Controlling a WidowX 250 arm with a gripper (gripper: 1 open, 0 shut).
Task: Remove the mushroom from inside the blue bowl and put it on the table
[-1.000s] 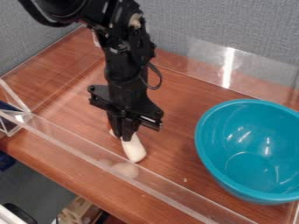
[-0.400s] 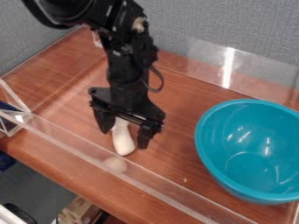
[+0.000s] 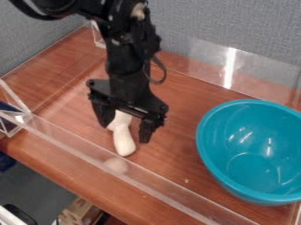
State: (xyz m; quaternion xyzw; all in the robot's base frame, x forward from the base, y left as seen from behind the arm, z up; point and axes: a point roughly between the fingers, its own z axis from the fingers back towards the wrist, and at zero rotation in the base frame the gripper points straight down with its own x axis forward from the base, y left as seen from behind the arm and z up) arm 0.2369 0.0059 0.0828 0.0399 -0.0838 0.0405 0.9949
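Near the low clear wall point(image 3: 153, 183), toy mushroom point(image 3: 122, 134) lies on the wooden surface point(image 3: 181, 161), pale stem toward the camera, outside the blue bowl point(image 3: 249, 151). Just beyond, black jaws point(image 3: 126, 126) spread wide, holding nothing; release looks done, so lift straight up, keeping both fingers clear of the cap.

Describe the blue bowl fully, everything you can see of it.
The blue bowl is large, round and turquoise, apparently smooth plastic, with a rim and deep curved sides. It stands upright, opening upward, and looks empty; light glints off its inner wall. It rests on the wooden table at the right of the picture. Neither the mushroom nor the arm touches it.
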